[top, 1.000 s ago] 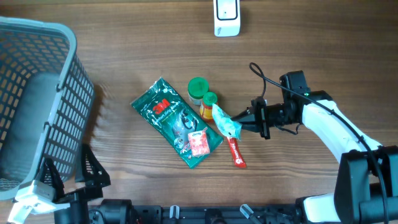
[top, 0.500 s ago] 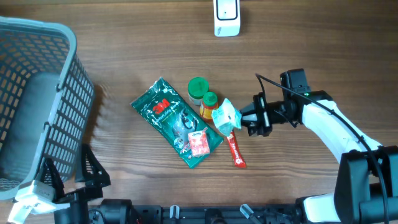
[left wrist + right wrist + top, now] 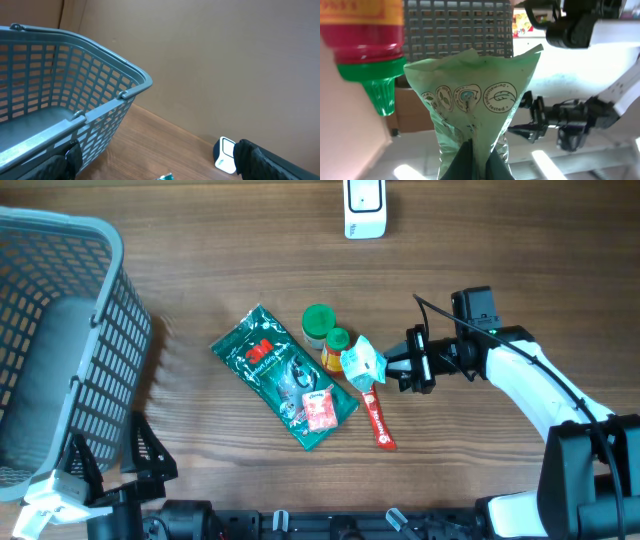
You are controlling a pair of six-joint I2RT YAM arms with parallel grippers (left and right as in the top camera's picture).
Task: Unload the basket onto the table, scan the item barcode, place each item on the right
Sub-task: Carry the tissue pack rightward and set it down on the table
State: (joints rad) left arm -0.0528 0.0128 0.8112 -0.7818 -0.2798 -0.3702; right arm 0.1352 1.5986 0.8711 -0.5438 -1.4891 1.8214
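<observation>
Your right fingers (image 3: 396, 369) pinch the pouch (image 3: 362, 366) by 1 edge, beside the bottles (image 3: 336, 350), while your left fingers (image 3: 270, 160) stand wide; it looks light, soft and crinkly, so hold it at that sealed edge.

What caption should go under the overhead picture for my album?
Right hand pinches a pale green packet beside the orange bottle on a wooden table.

I see what looks like a mock shop checkout: a grey mesh shopping basket (image 3: 108, 370), a white barcode scanner (image 3: 365, 207) and a green retail packet (image 3: 262, 358) on a wooden table (image 3: 500, 230), with a plain brown wall (image 3: 225, 60) behind.
</observation>
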